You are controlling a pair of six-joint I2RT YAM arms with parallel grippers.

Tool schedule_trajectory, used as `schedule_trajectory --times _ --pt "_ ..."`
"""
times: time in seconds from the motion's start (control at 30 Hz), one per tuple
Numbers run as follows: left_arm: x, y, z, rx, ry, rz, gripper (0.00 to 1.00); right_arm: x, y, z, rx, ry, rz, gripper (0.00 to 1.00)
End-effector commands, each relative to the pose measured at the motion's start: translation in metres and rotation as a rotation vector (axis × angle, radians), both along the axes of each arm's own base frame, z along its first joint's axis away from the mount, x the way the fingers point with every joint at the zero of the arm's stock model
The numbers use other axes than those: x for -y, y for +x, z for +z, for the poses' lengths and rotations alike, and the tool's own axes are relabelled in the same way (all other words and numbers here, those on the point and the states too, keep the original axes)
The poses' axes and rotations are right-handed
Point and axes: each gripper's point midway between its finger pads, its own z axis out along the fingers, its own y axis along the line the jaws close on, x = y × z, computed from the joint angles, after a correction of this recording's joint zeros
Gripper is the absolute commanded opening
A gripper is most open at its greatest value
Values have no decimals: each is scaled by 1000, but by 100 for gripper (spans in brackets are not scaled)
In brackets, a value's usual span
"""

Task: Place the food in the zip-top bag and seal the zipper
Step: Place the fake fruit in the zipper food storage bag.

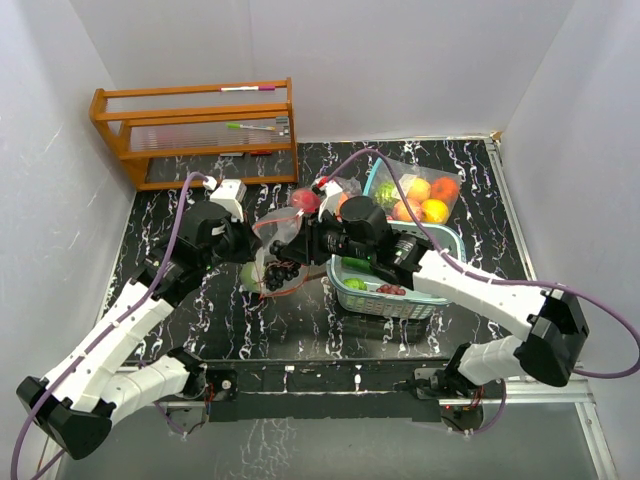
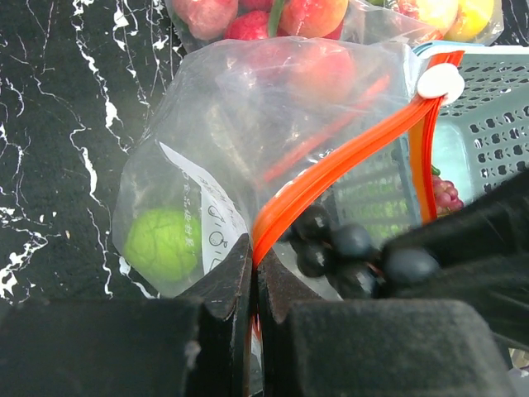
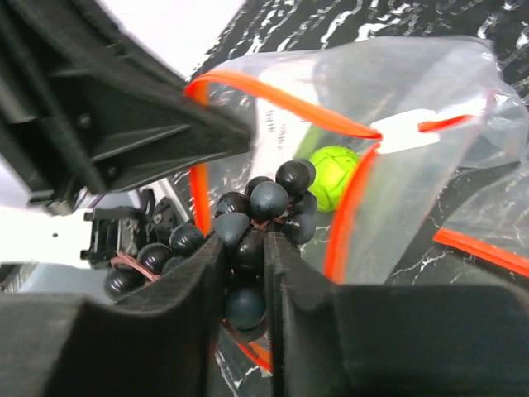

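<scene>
right claw [image 3: 264, 244] clamped on grapes [image 3: 269, 200] | left claw [image 2: 252, 258] pinching bag [image 2: 248, 107] rim | rack [image 1: 195, 130] overhead only

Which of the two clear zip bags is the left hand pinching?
The nearly empty bag with the orange zipper and a lime-green round fruit inside; the left hand pinches its rim. The other bag, stuffed with fruit, lies behind by the teal slatted basket.

Overhead — wrist close-ups, same bag [image 2: 248, 124]
</scene>
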Motion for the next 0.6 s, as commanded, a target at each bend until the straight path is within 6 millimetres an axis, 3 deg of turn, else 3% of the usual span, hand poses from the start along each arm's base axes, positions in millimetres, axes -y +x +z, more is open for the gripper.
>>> schedule_trajectory --times 0.0,0.07,0.2,0.4,0.47,0.57 --pt "1 -4 25 48 -50 -11 0 -2 31 29 116 31 -117 36" --pt "0 -5 22 41 -46 -12 0 -1 37 28 133 13 -159 56" --pt "0 -7 20 36 -44 -14 0 3 41 43 197 29 -192 74" --pt "-1 -6 16 29 -37 -10 0 9 28 65 215 20 -171 75" --pt "0 -6 14 25 -40 -15 0 25 25 78 225 29 -211 75" --pt "1 -7 14 23 -44 -19 0 62 32 72 205 -74 -360 75"
